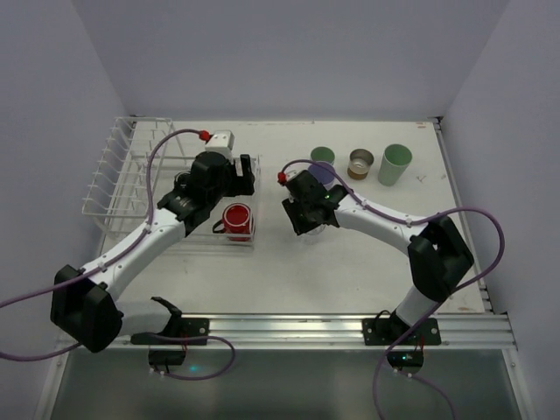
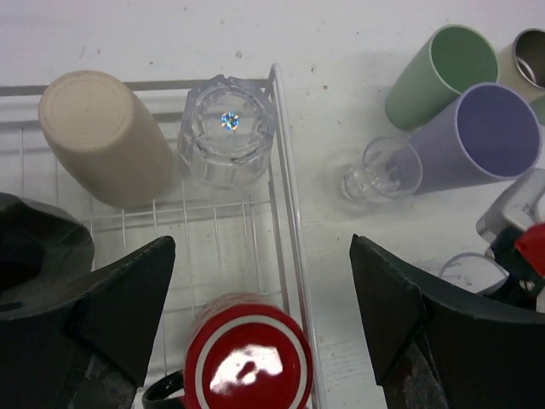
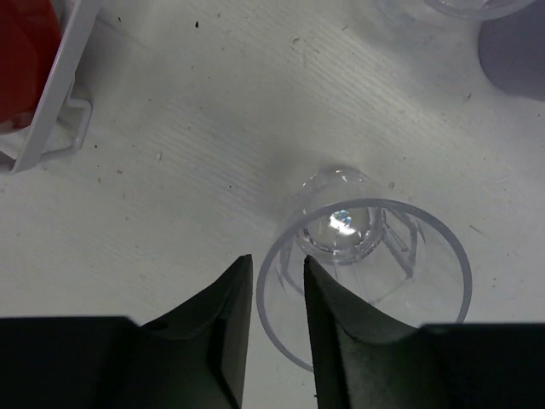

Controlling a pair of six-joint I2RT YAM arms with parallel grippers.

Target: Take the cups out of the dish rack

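The white wire dish rack (image 1: 114,175) stands at the left. Its low basket (image 2: 285,170) holds a beige cup (image 2: 106,136), an upturned clear cup (image 2: 226,128) and a red mug (image 2: 247,358). My left gripper (image 2: 264,290) is open above the red mug (image 1: 236,219), holding nothing. My right gripper (image 3: 277,281) is slightly open, one finger inside and one outside the rim of an upright clear cup (image 3: 366,247) standing on the table. Beside the rack stand another clear cup (image 2: 383,170), a lavender cup (image 2: 477,141) and a mint green cup (image 2: 438,72).
At the back of the table stand a dark green cup (image 1: 322,156), a metal can (image 1: 360,162) and the mint green cup (image 1: 395,164). The basket's corner (image 3: 60,94) lies just left of my right gripper. White walls enclose the table.
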